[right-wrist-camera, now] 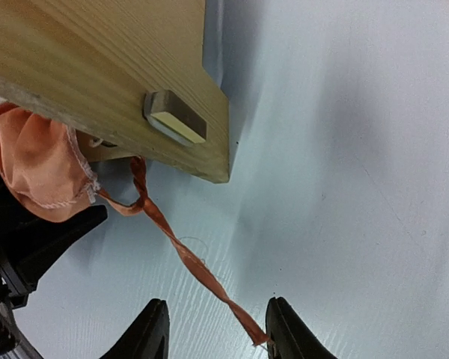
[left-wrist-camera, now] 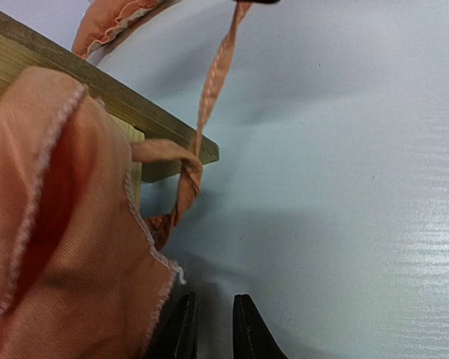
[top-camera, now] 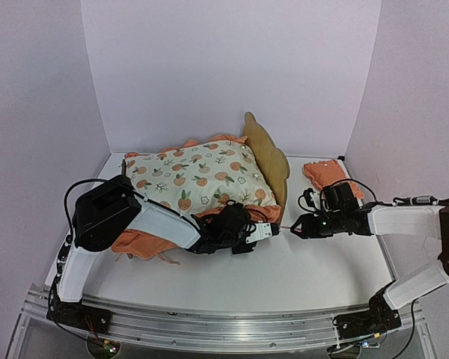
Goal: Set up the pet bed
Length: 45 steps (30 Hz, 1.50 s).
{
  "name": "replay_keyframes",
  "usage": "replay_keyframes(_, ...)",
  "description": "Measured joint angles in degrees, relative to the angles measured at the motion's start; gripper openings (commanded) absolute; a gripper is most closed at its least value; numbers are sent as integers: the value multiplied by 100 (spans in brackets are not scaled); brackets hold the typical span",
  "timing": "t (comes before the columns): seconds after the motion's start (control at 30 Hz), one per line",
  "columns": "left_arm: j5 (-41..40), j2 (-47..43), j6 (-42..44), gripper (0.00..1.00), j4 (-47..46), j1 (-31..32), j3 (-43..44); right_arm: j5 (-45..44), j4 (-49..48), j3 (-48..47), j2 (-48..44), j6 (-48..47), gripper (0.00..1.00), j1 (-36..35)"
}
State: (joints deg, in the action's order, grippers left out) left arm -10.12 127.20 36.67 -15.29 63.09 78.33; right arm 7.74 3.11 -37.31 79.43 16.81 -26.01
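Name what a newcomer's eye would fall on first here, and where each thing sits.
The fruit-print pad with orange ruffles stands out first, heaped on the wooden pet bed in the middle of the white table. Just in front, the left gripper and right gripper nearly meet tip to tip, both open, a twisted orange ribbon from the pad trailing to the right one. A small orange pillow lies apart at the far right.

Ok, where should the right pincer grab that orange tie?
I'd take it near its free end: the tie runs thin and twisted from the knot at the bed corner straight toward the right pincer. Come in low from the right, along the strip, one finger each side.
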Motion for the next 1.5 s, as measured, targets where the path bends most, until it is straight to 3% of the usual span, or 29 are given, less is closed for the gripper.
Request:
replay_keyframes(0.1, -5, 0, 2, 18, 0, -14, -151, 125, 9, 61, -6, -151, 64, 8)
replay_keyframes(0.43, 103, -54, 2, 20, 172, -51, -282, 572, -538, 713, -577, -988, 72, 9)
replay_keyframes(0.53, 166, -140, -4, 22, 339, -65, -282, 490, -668, 709, -556, -1194, 88, 9)
replay_keyframes(0.6, 253, -229, -13, 25, 457, -76, -284, 432, -681, 698, -471, -1273, 89, 9)
replay_keyframes(0.87, 917, -979, -230, 32, 962, -142, -455, 185, -533, 604, -385, -1506, 83, 9)
replay_keyframes(1.1, 1403, -1363, -434, 37, 1489, -144, -510, 129, 450, 167, -960, -1859, 81, 9)
replay_keyframes(1.2, 1659, -1621, -576, 41, 1849, -144, -523, 144, 916, -85, -1290, -1845, 73, 9)
replay_keyframes(1.37, 1756, -2222, -817, 51, 2233, -162, -558, 356, 1173, -480, -1644, -1079, 56, 8)
replay_keyframes(1.5, 1683, -2914, -971, 57, 2436, -272, -750, 411, 735, -535, -1427, -97, 58, -218)
